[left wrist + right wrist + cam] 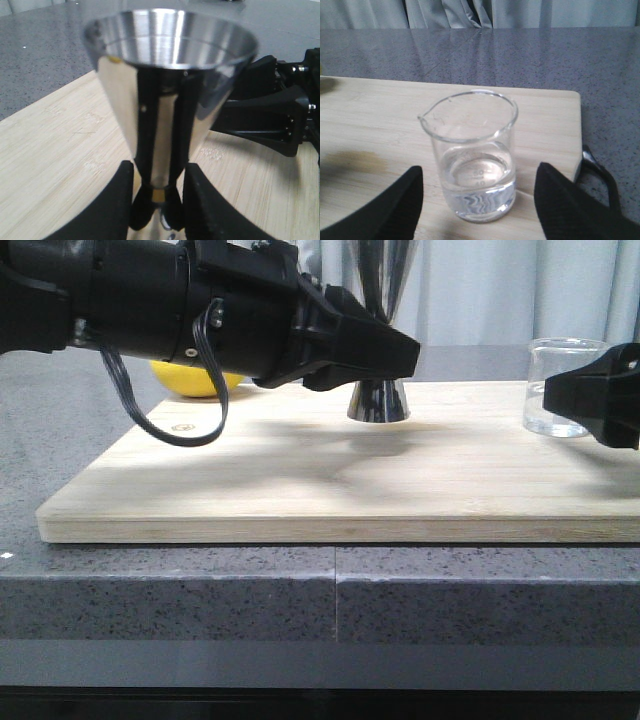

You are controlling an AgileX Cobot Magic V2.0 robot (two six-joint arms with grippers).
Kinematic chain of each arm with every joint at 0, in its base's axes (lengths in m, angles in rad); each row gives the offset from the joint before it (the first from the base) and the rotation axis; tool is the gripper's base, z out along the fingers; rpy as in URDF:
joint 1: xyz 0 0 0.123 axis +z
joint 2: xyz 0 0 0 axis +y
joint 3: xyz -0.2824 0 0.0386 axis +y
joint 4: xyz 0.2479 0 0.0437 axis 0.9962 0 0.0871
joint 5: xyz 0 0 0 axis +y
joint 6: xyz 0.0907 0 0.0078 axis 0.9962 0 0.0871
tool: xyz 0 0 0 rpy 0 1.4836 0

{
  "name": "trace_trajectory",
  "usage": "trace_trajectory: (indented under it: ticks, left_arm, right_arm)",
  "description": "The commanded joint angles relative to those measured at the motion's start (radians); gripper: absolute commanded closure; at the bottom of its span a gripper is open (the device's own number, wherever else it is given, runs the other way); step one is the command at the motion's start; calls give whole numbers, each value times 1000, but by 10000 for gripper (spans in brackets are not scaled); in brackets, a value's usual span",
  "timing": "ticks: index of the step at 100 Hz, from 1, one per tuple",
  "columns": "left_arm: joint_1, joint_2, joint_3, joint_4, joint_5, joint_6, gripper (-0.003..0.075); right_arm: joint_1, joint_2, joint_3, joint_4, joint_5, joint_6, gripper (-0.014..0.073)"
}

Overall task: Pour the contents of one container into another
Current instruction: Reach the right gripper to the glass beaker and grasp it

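Observation:
The steel jigger [378,402] stands upright on the wooden board [300,490]; its top cone rises out of the front view. My left gripper [405,355] reaches in from the left at its narrow waist. In the left wrist view the jigger [170,50] fills the frame, and the left gripper [159,200] has both fingers pressed against the gold waist. The glass beaker [565,385] stands at the board's right end with clear liquid in its bottom. My right gripper [560,392] is open in front of it. The right wrist view shows the beaker [470,155] between the wide-apart fingers of the right gripper [480,171], untouched.
A yellow fruit [195,380] lies behind the left arm at the board's far left. The board rests on a grey speckled counter [200,590], and its dark handle [597,170] sticks out past its end. The right arm [270,115] shows behind the jigger. Curtains hang at the back.

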Motion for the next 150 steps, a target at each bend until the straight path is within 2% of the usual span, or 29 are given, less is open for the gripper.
trace_trajectory:
  ticks: [1, 31, 107, 150]
  left_arm:
    - [-5, -54, -31, -35, -71, -9, 741]
    - [-5, -54, -31, -31, -71, -9, 741]
    - [-5, -54, -31, 4, -73, -34, 741]
    - [-5, -54, -31, 4, -73, -34, 741]
  right_arm:
    - [-6, -17, -32, -8, -76, -10, 161]
    - [-6, -9, -102, -8, -10, -10, 161]
    - [-6, 135, -119, -13, -149, -10, 162]
    - [-6, 135, -119, -13, -149, -10, 172]
